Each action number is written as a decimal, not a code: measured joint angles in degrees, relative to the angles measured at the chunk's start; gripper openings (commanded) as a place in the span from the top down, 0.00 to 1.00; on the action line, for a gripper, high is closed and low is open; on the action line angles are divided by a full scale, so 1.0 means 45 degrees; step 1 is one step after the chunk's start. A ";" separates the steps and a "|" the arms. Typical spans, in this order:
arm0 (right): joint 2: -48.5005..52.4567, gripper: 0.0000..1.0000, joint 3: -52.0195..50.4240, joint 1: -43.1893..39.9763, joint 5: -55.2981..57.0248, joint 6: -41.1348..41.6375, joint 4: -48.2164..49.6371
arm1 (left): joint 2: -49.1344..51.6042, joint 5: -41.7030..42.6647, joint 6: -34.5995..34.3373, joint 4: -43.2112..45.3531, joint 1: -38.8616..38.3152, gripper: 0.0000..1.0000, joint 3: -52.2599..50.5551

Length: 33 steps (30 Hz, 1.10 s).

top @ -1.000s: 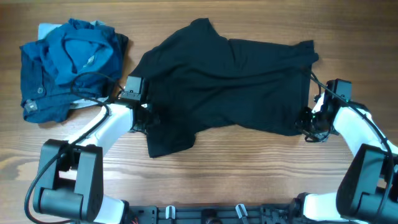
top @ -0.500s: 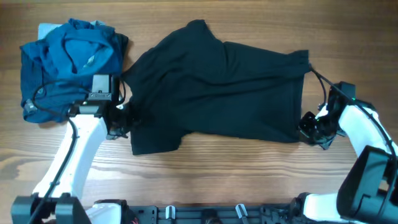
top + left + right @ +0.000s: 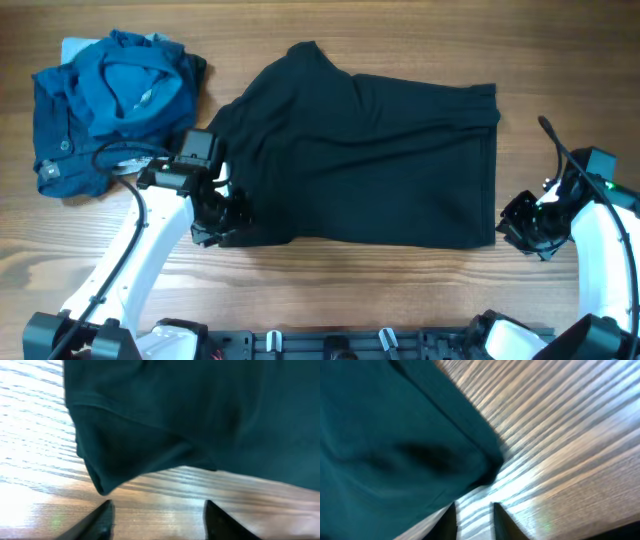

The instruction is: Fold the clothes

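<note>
A black garment (image 3: 370, 150) lies spread flat across the middle of the table. My left gripper (image 3: 220, 215) sits at its lower left corner. In the left wrist view this gripper (image 3: 159, 521) is open, with bare wood between its fingers and the garment's folded corner (image 3: 125, 460) just ahead. My right gripper (image 3: 522, 225) is just off the garment's lower right corner, apart from the cloth. In the right wrist view it (image 3: 475, 522) stands open by a narrow gap with only table between the fingers, and the garment's corner (image 3: 420, 450) lies just beyond the tips.
A pile of crumpled blue clothes (image 3: 110, 100) sits on something white at the far left. Wooden table (image 3: 560, 90) shows to the right of the garment and along the front edge.
Both grippers have let go of the black garment. The left one moved right and opened at the lower left corner; the right one drew back down and right. The garment now lies flatter.
</note>
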 measured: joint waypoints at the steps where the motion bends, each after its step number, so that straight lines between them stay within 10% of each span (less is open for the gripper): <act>1: -0.0087 0.36 0.0000 0.0000 -0.0005 0.0000 -0.0029 | 0.0000 0.0034 0.0024 -0.0068 -0.0131 0.32 0.0126; 12: -0.0121 0.02 0.1078 0.0015 -0.1413 -0.0821 0.1433 | 0.0000 -0.0121 0.1049 0.0233 -0.0253 0.12 0.2667; 20: 0.0019 0.00 0.5809 0.1127 -0.1802 -0.2599 0.1239 | 0.0588 -0.0170 0.2302 0.2477 -0.0253 0.11 0.6387; 26: 0.2837 0.02 0.8349 0.2195 -0.1817 -0.3886 0.1773 | 0.5882 -0.0583 0.3682 0.2409 -0.0253 0.10 1.3294; 33: 0.4580 0.03 0.8427 0.2594 -0.1817 -0.4012 0.2511 | 1.0661 -0.0763 0.5581 0.5450 -0.0253 0.12 1.4926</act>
